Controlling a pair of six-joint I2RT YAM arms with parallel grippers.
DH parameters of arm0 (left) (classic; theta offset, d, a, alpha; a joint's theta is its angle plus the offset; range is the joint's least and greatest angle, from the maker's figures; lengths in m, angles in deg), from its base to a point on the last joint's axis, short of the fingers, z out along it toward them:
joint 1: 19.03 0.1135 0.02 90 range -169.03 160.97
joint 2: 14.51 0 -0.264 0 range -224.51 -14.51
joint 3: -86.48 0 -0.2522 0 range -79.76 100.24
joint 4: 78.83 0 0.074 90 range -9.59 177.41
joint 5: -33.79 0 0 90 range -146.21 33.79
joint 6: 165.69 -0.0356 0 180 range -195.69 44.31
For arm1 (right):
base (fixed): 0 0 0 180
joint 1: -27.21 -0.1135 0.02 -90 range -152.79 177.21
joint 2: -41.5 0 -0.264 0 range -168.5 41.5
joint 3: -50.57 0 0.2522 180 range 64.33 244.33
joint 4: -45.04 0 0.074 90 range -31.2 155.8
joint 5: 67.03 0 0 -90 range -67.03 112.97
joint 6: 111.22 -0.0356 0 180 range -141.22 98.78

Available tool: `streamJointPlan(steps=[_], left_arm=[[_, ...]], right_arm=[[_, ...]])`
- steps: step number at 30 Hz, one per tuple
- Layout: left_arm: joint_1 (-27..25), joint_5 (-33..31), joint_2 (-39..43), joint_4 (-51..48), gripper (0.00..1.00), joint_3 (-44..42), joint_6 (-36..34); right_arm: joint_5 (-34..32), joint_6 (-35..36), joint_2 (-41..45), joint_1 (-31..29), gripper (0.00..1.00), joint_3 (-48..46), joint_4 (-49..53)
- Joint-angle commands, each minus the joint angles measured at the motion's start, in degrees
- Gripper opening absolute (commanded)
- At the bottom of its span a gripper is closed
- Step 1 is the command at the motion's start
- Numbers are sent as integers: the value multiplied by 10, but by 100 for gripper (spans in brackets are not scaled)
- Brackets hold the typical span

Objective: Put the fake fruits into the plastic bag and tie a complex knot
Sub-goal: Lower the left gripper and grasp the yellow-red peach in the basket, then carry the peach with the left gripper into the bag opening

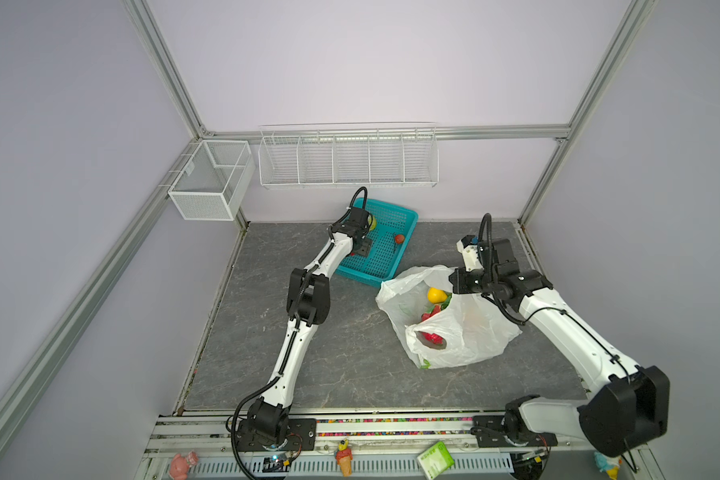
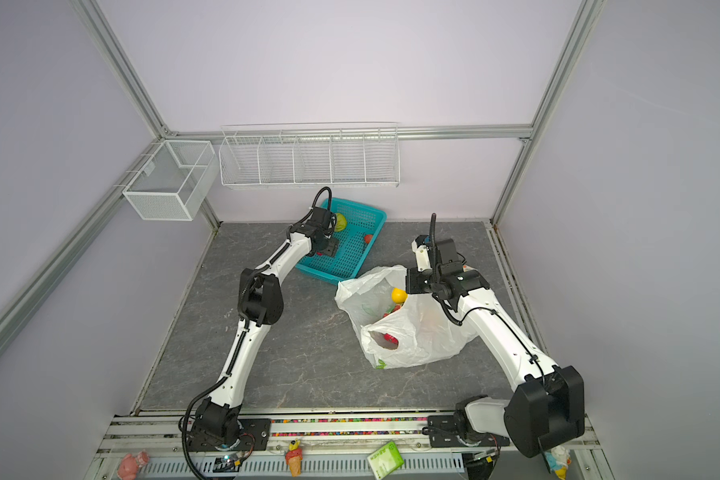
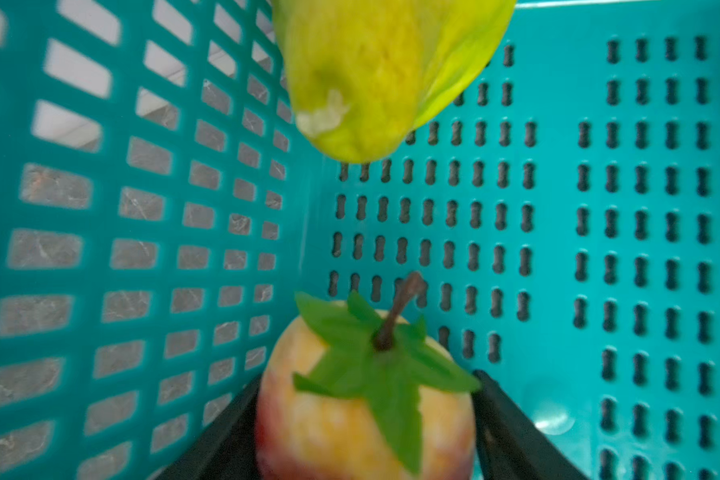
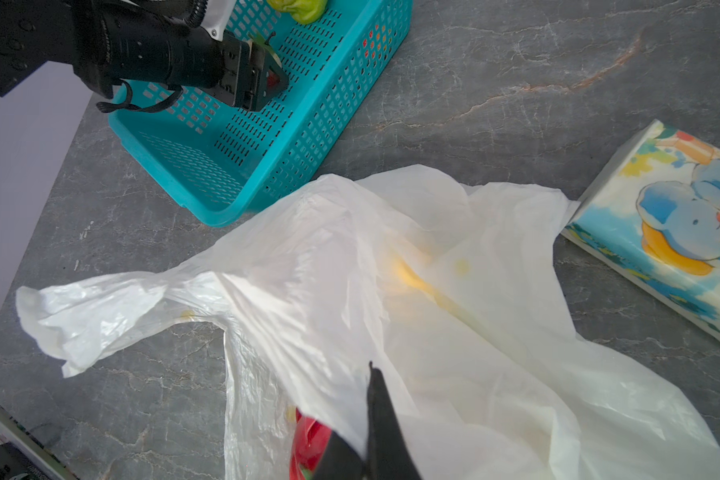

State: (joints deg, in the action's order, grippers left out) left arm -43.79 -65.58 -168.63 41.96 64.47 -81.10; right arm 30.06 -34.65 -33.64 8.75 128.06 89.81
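Observation:
The plastic bag (image 1: 466, 328) (image 2: 425, 332) (image 4: 391, 270) lies open on the grey table. A yellow fruit (image 1: 434, 295) (image 2: 399, 295) and red fruits (image 1: 431, 336) (image 2: 388, 340) (image 4: 308, 436) show inside it. My right gripper (image 1: 454, 286) (image 2: 408, 286) (image 4: 366, 399) is shut on the bag's film at its far edge. My left gripper (image 1: 364, 249) (image 2: 331, 249) (image 3: 368, 376) (image 4: 273, 79) reaches into the teal basket (image 1: 360, 278) (image 2: 329, 274) (image 3: 599, 208) (image 4: 208, 199). Both its fingers are open around a yellow-pink fruit (image 3: 350, 415) with a green leaf. A green fruit (image 1: 373, 222) (image 2: 340, 221) (image 3: 371, 83) (image 4: 300, 8) and a small red fruit (image 1: 399, 238) (image 2: 368, 238) also lie in the basket.
A cartoon-printed packet (image 4: 661, 232) lies on the table beside the bag. A wire rack (image 1: 350, 158) hangs on the back wall and a mesh box (image 1: 208, 183) on the left wall. On the front rail sit an ice-cream cone figurine (image 1: 344, 457) and a green packet (image 1: 435, 459).

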Motion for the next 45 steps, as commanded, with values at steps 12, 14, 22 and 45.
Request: streamJointPlan(steps=[12,14,22,45], left_arm=[[1,32,4,-9,49,23,-12],[2,38,19,-12,46,18,-6],[-16,105,175,81,42,-174,17],[-179,210,810,363,41,-830,135]], right_arm=[[-5,8,1,4,7,-5,2],[-5,7,3,5,7,-6,3],[-4,4,12,4,7,-10,3],[-2,7,8,5,7,-5,2]])
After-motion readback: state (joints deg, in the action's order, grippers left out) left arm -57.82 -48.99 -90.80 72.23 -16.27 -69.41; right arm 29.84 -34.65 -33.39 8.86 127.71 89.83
